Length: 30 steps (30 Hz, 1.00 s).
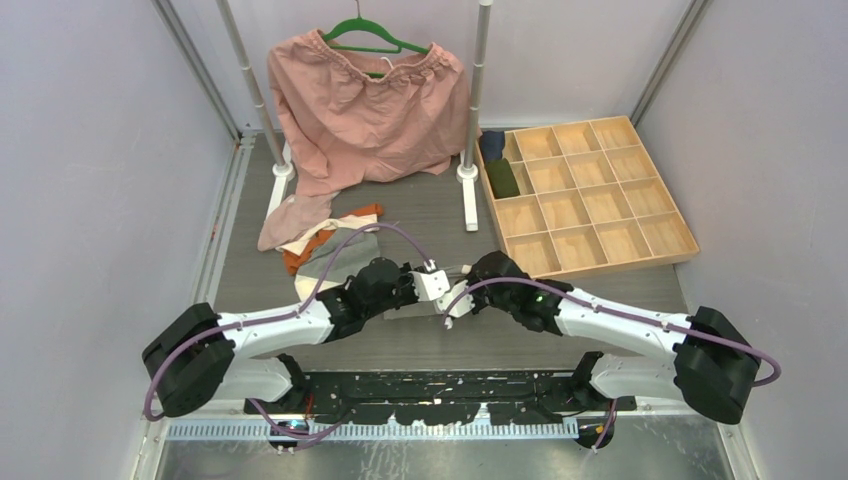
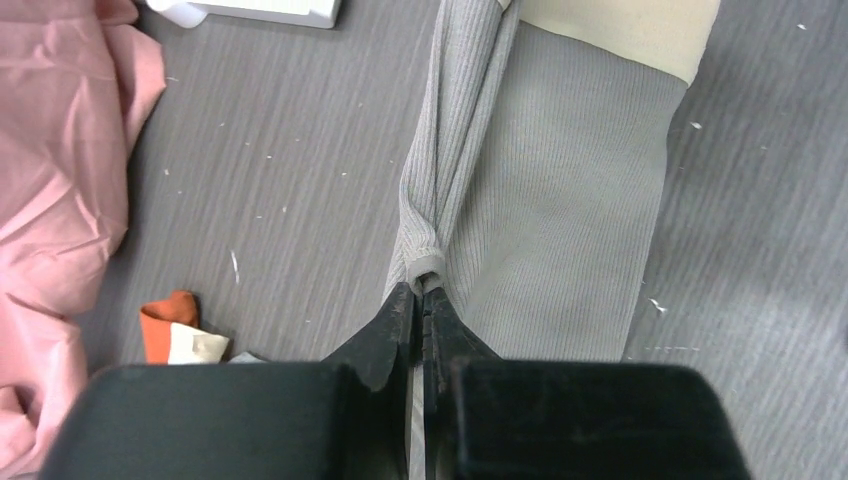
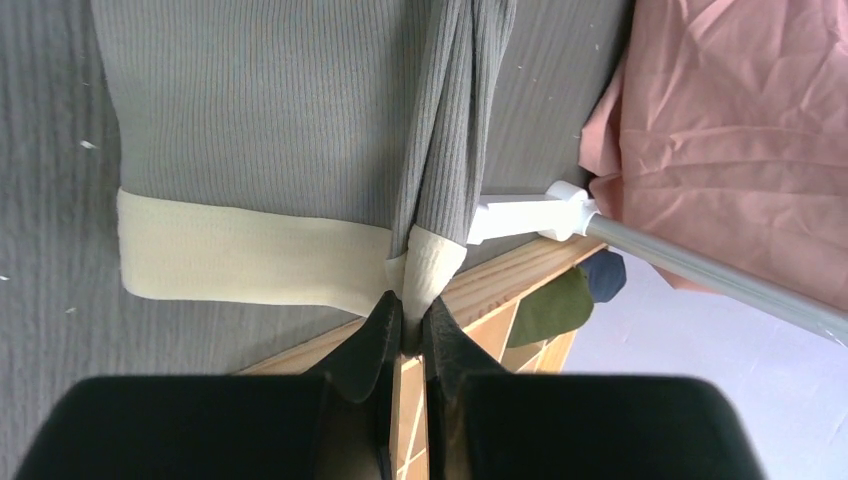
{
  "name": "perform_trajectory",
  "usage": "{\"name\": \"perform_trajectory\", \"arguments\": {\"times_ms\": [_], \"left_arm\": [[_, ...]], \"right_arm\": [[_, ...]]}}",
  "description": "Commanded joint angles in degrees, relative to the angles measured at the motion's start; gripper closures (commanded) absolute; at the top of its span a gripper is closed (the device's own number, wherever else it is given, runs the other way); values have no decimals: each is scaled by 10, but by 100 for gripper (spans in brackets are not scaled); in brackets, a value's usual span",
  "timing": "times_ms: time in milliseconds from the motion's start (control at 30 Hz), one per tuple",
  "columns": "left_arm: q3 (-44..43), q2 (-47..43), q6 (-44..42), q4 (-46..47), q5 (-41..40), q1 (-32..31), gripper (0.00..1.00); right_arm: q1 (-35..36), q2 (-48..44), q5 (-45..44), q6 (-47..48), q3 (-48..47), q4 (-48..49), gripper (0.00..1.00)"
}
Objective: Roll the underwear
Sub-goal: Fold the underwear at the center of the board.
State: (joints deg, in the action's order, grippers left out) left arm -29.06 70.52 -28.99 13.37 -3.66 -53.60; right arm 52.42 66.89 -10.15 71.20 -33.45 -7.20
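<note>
Wrist views: grey underwear (image 2: 560,200) is pinched at opposite ends by left gripper (image 2: 420,293) and right gripper (image 3: 408,306); it is not yet rolled.

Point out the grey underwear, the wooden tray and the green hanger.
grey underwear (image 2: 560,200), left wrist view, flat ribbed panel
wooden tray (image 1: 608,203), top external view, floor of an empty compartment
green hanger (image 1: 395,40), top external view, right sloping arm
</note>
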Motion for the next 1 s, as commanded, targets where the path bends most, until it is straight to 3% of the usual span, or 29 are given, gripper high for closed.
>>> {"name": "perform_trajectory", "arguments": {"times_ms": [0,400,967], "left_arm": [[-13,15,-27,-13,-49,5,99],[-12,17,-35,1,-31,39,99],[-8,8,-15,-72,-10,12,100]], "right_arm": [[-20,-9,-37,15,-28,-13,99],[-37,-22,-7,26,-16,-13,99],[48,-13,-12,-27,3,-83,99]]}}
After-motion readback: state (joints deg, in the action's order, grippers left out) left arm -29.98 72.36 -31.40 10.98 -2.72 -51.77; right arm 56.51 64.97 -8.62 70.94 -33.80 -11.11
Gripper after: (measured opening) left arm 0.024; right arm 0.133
